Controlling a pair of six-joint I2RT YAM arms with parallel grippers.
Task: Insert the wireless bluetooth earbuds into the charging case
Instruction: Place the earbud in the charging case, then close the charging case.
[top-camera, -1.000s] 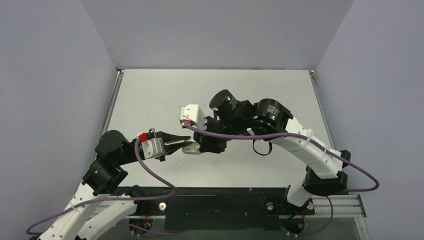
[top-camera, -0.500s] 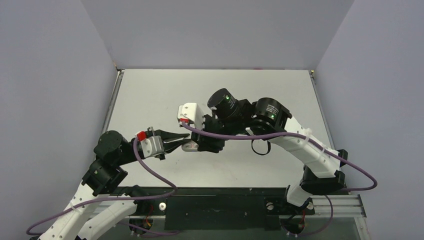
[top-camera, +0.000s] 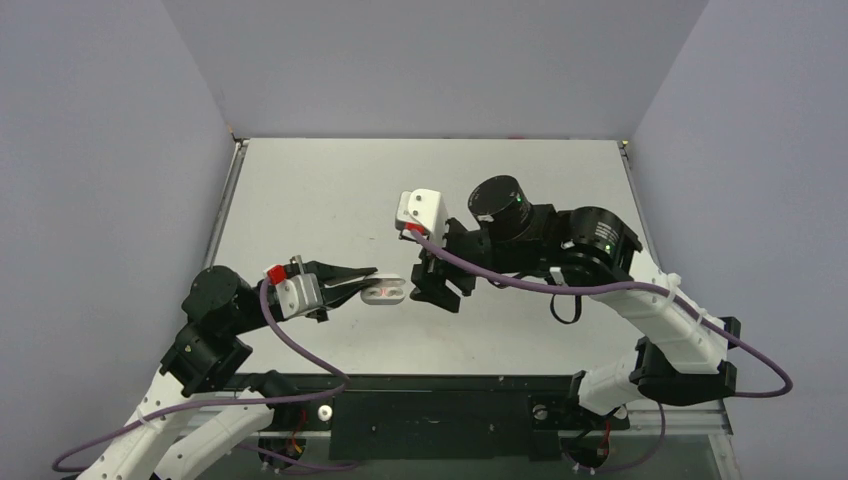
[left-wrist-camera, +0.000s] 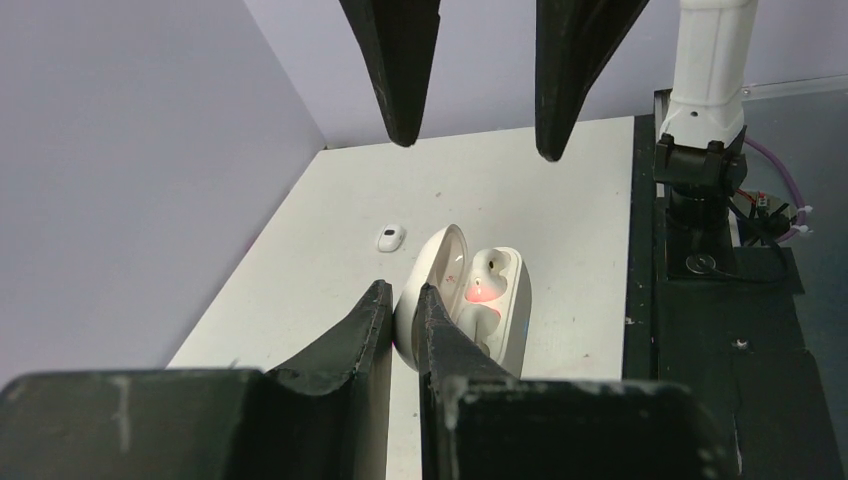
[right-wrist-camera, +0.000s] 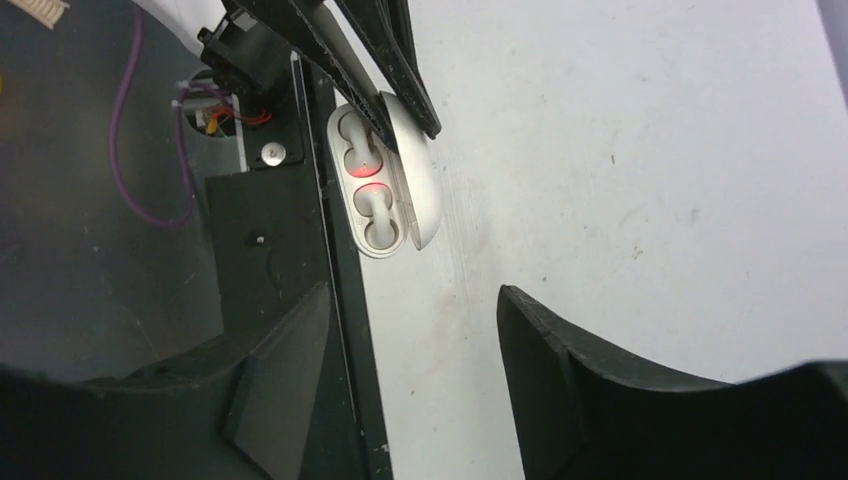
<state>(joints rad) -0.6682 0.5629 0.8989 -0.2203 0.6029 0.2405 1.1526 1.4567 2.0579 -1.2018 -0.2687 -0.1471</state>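
One charging case stands open, its lid pinched by the left gripper, apparently two earbuds seated (one white bit lies apart), right gripper spread.

No legible text or markings

From above, the charging case is held above the table, near centre. The left gripper is coming in at its 9 o'clock, fingers flanking the lid. The right gripper is hanging at 3 o'clock, just apart. From the left wrist, a tiny earbud bit is lying at the case's 10 o'clock.
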